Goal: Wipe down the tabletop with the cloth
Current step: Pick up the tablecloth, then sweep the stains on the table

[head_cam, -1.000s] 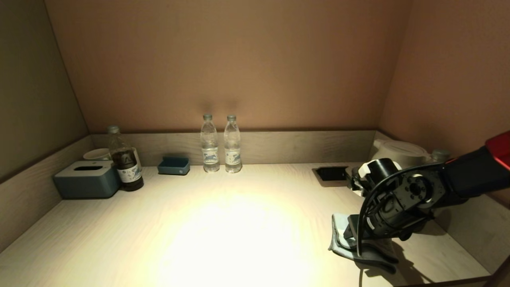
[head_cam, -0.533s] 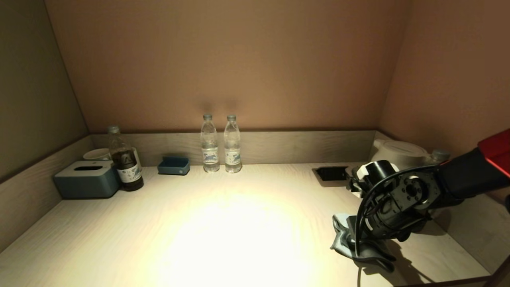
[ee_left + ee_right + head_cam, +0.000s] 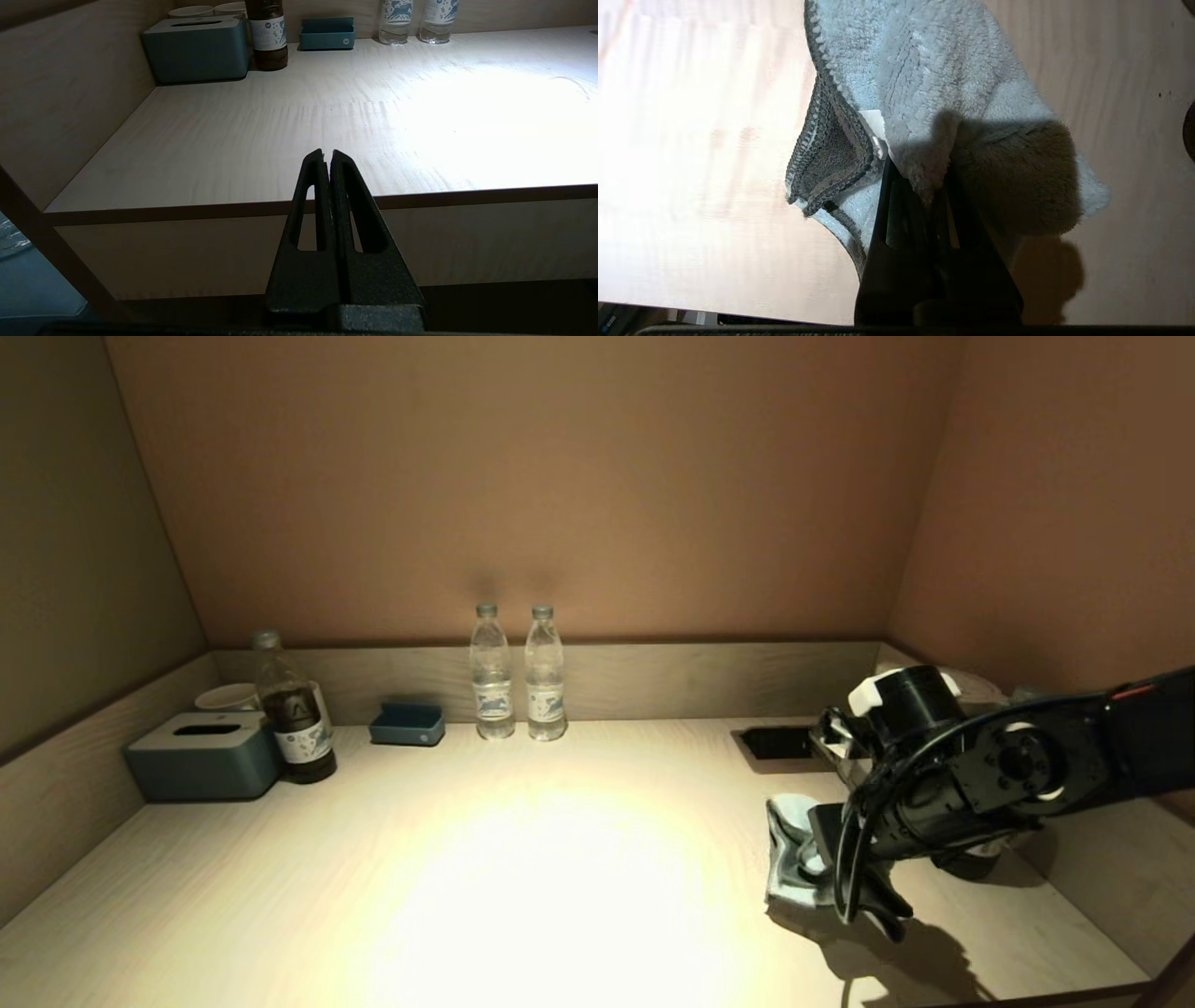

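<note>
The cloth (image 3: 789, 854) is a light-blue towel with dark edging and a white label, bunched up at the right of the pale wood-grain tabletop (image 3: 523, 859). My right gripper (image 3: 817, 863) is shut on the cloth and holds it just above the tabletop, the cloth's shadow below it. In the right wrist view the cloth (image 3: 934, 84) folds over the right gripper (image 3: 920, 186) and hides its fingertips. My left gripper (image 3: 327, 156) is shut and empty, parked in front of the tabletop's front edge at the left; it does not show in the head view.
Two water bottles (image 3: 518, 672) stand at the back rim. A dark drink bottle (image 3: 294, 709), a blue-grey tissue box (image 3: 205, 756), a cup and a small blue tray (image 3: 407, 723) sit back left. A socket recess (image 3: 780, 742) and a white kettle (image 3: 971, 691) lie behind the right arm.
My right gripper has lifted the cloth off the tabletop and carried it a little toward the back; the cloth now hangs bunched instead of lying flat. The left arm has not moved.
</note>
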Robot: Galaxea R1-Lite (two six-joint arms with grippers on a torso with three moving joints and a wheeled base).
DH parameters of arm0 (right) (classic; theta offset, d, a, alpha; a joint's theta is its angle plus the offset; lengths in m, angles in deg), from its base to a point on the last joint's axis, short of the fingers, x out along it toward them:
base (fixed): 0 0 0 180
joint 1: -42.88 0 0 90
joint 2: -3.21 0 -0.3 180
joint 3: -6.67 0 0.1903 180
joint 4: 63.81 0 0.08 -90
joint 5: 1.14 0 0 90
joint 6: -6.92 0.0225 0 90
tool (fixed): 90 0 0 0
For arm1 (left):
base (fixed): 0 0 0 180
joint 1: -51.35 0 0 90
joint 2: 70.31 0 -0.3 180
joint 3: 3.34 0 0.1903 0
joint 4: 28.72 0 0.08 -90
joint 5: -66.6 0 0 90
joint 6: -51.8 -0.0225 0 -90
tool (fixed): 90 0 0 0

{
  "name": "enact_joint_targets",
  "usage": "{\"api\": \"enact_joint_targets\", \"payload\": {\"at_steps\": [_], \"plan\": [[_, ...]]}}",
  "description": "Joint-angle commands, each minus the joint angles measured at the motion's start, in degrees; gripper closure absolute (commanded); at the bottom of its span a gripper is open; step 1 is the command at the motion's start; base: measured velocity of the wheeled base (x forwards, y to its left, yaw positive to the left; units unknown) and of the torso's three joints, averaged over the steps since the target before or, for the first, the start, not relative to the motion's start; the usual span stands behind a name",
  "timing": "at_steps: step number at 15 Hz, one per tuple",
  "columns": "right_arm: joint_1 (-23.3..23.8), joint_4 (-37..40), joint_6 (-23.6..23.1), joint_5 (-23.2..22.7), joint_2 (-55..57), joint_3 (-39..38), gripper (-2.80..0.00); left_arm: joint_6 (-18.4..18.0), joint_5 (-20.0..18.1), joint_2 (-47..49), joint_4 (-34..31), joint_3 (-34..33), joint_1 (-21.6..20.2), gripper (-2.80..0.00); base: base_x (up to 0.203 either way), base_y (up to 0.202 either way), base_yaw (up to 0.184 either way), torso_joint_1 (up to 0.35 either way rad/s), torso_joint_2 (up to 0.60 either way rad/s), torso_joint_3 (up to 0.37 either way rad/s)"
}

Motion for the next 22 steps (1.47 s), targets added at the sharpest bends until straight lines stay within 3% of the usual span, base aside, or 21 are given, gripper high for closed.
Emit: {"api": "enact_joint_targets", "payload": {"at_steps": [1,5,10,17,22], "plan": [[-3.48,-1.47,-0.04,0.15,-2.97,1.04,0.0,-0.05,0.01,-0.02,0.01,0.0,-0.03,0.0,0.0,0.0,0.0,0.0,0.0,0.0],[-11.4,-6.96,-0.15,0.79,0.52,6.58,0.0,-0.05,0.01,-0.02,0.01,0.0,-0.03,0.0,0.0,0.0,0.0,0.0,0.0,0.0],[-17.36,-7.5,-0.16,3.69,8.38,13.45,0.0,-0.05,0.01,-0.02,0.01,0.0,-0.03,0.0,0.0,0.0,0.0,0.0,0.0,0.0],[-23.94,-9.52,-0.4,3.93,14.82,16.26,0.0,-0.05,0.01,-0.02,0.01,0.0,-0.03,0.0,0.0,0.0,0.0,0.0,0.0,0.0],[-24.53,-9.69,0.02,3.84,18.67,17.12,0.0,-0.05,-0.06,-0.02,0.01,0.0,-0.03,0.0,0.0,0.0,0.0,0.0,0.0,0.0]]}}
